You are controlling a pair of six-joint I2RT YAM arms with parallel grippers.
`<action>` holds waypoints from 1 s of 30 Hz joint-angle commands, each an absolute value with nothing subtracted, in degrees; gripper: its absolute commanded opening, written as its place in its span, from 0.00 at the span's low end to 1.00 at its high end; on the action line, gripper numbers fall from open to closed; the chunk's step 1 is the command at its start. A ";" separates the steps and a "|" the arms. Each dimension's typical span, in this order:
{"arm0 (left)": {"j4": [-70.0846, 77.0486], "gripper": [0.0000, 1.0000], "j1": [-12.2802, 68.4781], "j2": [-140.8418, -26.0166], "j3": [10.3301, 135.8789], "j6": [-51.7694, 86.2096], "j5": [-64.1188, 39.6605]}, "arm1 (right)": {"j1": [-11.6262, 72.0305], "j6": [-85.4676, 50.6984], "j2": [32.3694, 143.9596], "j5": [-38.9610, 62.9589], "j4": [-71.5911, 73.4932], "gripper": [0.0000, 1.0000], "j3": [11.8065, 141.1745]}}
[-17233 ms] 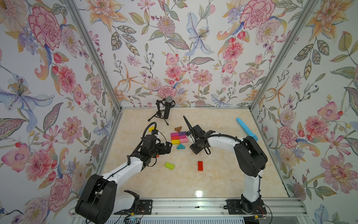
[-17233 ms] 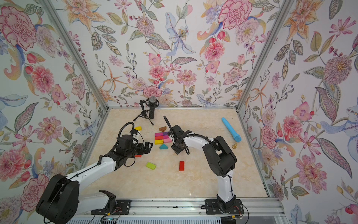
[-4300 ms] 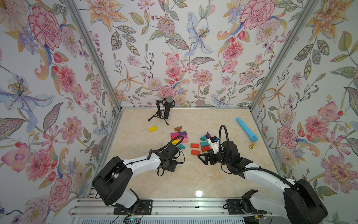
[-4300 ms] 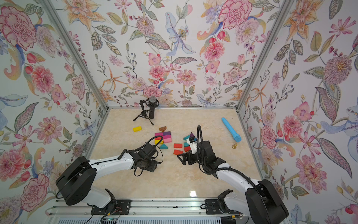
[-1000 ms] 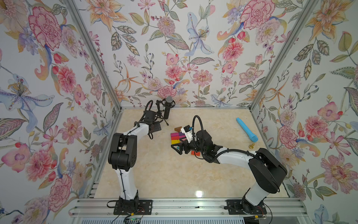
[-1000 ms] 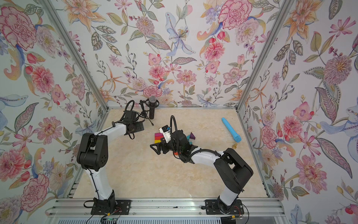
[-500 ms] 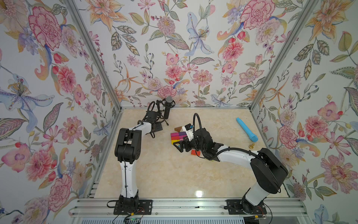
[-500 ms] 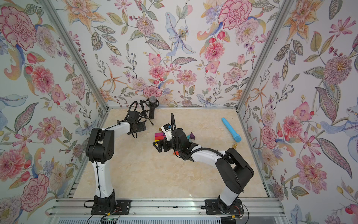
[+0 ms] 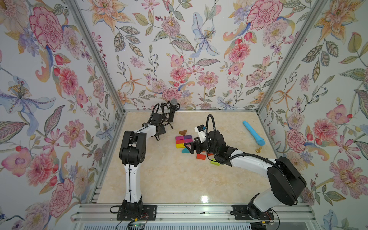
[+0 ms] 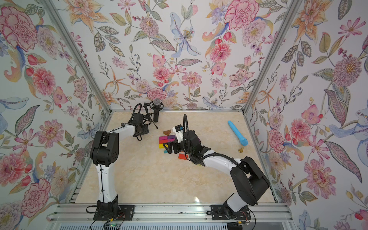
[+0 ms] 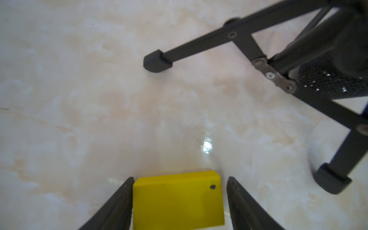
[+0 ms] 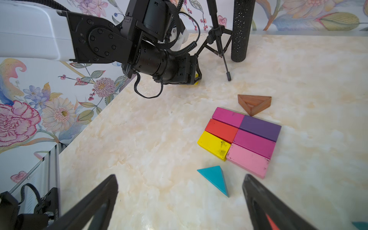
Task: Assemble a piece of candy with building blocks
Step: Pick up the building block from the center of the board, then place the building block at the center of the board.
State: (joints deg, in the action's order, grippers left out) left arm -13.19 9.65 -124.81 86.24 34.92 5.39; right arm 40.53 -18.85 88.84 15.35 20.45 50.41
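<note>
The marble table (image 9: 169, 179) lies in the lower middle of both top views, the left arm (image 9: 130, 151) stretched to the far corner and the right arm (image 9: 253, 162) bent toward the middle. The left gripper (image 9: 162, 130) sits low beside the mic (image 9: 172, 111), and from above it hides whatever lies under it. The left wrist view shows what that is. The jaws stand apart around a yellow block (image 11: 177, 201) lying flat on the table. One finger (image 11: 121, 199) is against the block's side and the other is a thin gap off it, with a tripod foot (image 11: 157, 60) nearby. The right wrist view shows only a yellow sliver below that gripper.

The right gripper (image 12: 180, 176) is wide open and holds nothing. The blue stick (image 9: 253, 133), near the right wall and well apart from the blocks, appears only in the top views.

Mid-table lies the patch (image 12: 239, 135) of six bricks touching in two columns: magenta, red and yellow, then purple, magenta and pink. From above the right gripper covers part of it, but the right wrist view shows it whole. The brown triangle (image 12: 253, 103) points at its far seam. The teal triangle (image 12: 216, 178) lies just beside the yellow and pink bricks, apart from them and ahead of the open fingers.

A top view shows a red brick (image 9: 201, 156) and a green brick (image 9: 214, 162) by the right arm. The wrist view shows only a red corner at its edge.
</note>
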 commanded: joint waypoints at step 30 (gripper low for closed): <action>-11.48 0.52 55.47 -98.41 61.80 55.22 4.45 | 18.73 -18.47 67.44 12.74 5.78 1.00 33.95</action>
State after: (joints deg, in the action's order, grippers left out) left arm -11.68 53.21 -93.76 60.71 49.98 3.97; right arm 19.18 -18.46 69.06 12.80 7.40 34.41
